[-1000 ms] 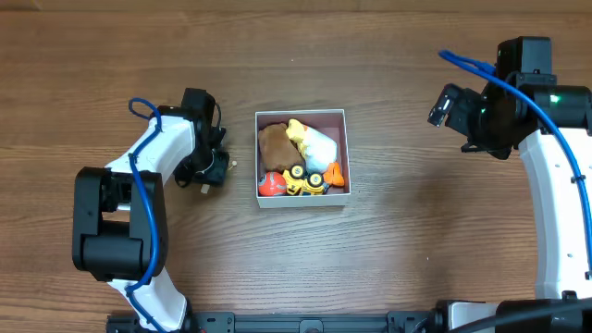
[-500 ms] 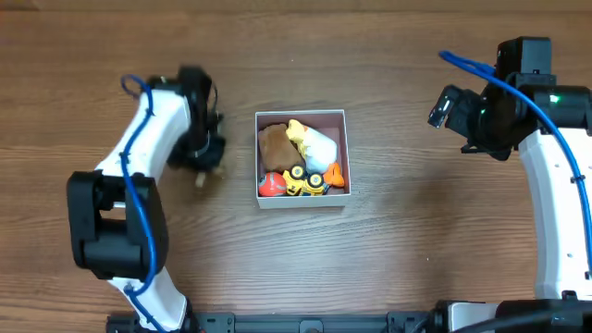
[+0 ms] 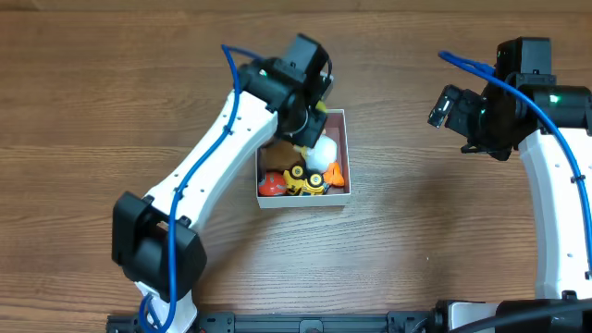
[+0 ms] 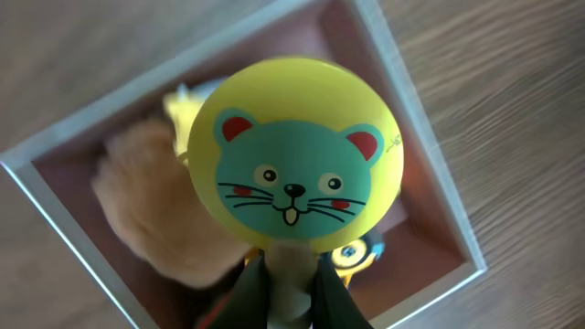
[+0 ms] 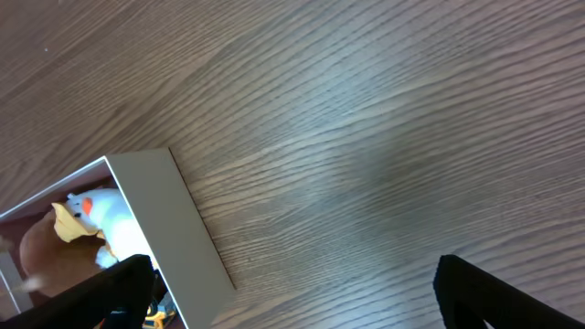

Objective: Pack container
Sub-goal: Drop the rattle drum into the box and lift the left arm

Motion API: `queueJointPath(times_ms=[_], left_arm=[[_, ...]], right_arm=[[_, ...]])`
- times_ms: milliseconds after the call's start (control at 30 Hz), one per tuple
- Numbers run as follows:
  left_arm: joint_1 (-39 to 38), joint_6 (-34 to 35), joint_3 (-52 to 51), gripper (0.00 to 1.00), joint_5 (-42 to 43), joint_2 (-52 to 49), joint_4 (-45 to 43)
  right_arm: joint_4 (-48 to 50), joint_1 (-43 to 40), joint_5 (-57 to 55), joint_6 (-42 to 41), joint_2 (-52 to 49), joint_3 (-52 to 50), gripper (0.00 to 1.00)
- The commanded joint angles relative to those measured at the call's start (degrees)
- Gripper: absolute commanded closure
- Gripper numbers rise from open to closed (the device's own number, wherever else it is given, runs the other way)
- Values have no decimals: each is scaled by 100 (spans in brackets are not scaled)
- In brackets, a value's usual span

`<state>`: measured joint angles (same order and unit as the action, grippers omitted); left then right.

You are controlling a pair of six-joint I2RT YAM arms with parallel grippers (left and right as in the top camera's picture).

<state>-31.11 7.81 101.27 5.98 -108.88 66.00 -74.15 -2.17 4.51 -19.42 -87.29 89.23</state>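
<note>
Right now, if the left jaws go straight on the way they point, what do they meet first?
Probably the brown plush toy in the box. The yellow cat-face toy that the left jaws are gripping would touch it before they do. How high it is above the plush is unclear.

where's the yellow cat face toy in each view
Overhead: the yellow cat face toy is upper centre, mostly hidden under the left arm's tip, over the back edge of the container.
Left wrist: it fills the centre, its stem pinched between the left fingers.
Right wrist: not in it.
Shared landmark: the container's white wall shows in all three views.
</note>
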Motion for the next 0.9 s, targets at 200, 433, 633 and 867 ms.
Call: queueJointPath(times_ms=[200,433,633,867], left_arm=[[52,697,-90,0,-304,-105,-57],[774,699,3353,0,-1370,179,2472],[1679,723,4247,0,-1908,1585,3080],[1910,549,4247,0,-2052,2277,3080]], right_arm=[[170,-9,13,48,-7,28,0],[573,-9,1379,1069,153,55,0],[1200,-9,1423,1222,2013,68,0],[1318,-9,1360,1217,3327,68,0]])
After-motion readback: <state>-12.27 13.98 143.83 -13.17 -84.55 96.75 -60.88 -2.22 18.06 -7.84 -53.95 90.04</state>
